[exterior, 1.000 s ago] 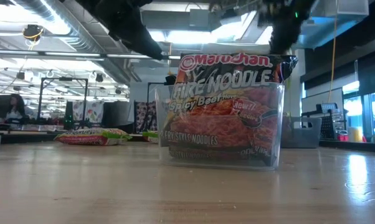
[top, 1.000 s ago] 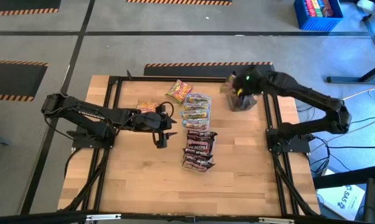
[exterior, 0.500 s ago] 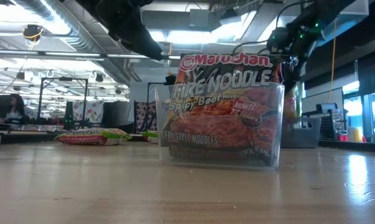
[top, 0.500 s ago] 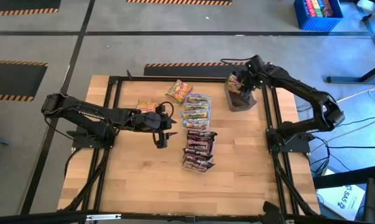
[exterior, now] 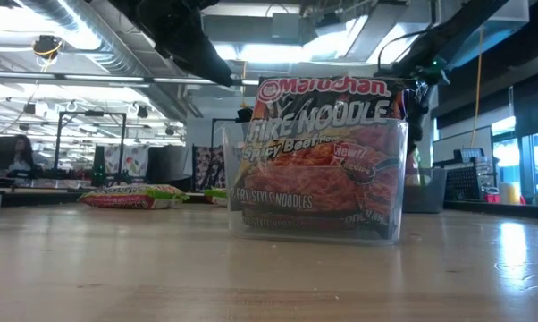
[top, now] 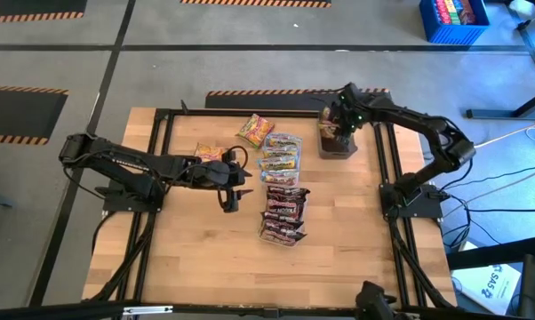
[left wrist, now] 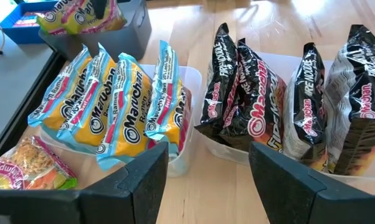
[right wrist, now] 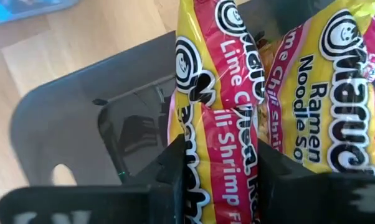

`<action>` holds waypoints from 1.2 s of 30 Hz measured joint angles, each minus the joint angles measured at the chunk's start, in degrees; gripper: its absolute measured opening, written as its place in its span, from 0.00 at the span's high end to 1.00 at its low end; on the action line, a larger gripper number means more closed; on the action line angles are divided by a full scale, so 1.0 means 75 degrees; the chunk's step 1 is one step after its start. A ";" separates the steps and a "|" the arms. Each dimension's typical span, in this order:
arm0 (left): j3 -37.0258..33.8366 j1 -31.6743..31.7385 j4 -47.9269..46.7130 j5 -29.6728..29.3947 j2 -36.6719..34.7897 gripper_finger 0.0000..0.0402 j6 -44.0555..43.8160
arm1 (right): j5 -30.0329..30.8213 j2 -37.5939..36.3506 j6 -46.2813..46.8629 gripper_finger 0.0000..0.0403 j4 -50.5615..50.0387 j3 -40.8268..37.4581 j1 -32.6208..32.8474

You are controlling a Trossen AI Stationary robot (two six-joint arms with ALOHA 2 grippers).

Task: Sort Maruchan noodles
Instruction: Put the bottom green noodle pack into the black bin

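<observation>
My right gripper point(top: 337, 126) is over the dark grey tray point(top: 343, 149) at the table's far right, shut on a yellow-red noodle packet point(right wrist: 215, 81). A second yellow packet point(right wrist: 312, 81) stands in the tray beside it. Blue-orange packets point(left wrist: 113, 106) stand on edge in a clear tub point(top: 281, 156). Maroon packets point(left wrist: 281, 99) stand the same way in another tub point(top: 283, 213), seen close up in the low view point(exterior: 314, 170). Two yellow packets point(top: 256, 129) point(top: 210, 153) lie flat on the table. My left gripper point(top: 239, 185) is open, left of the tubs and touching nothing point(left wrist: 209, 168). My right gripper pinches the yellow-red packet across its flat faces point(right wrist: 218, 124), one finger point(right wrist: 175, 162) on each side. The fingers come from above, slanting down, and lie along the packet's length. The packet stands on edge and reaches down into the tray; whether its lower end touches the tray floor does not show.
Bare wood fills the table's near half and the strip between the tubs and the tray. A dark metal frame runs along the table's left, right and far edges. A blue crate point(top: 452, 20) stands on the floor beyond the far right corner.
My right gripper, still shut on the yellow-red packet, has shifted a little toward the table's left over the tray, while that arm's elbow has drawn in. The tray has slid slightly left too. My left arm has kept still.
</observation>
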 joint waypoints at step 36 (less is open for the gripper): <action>-0.0009 0.1370 -0.3145 -0.1805 0.0000 0.45 -0.4358 | 0.2262 -0.1665 0.2217 0.30 -0.1812 0.1752 0.2012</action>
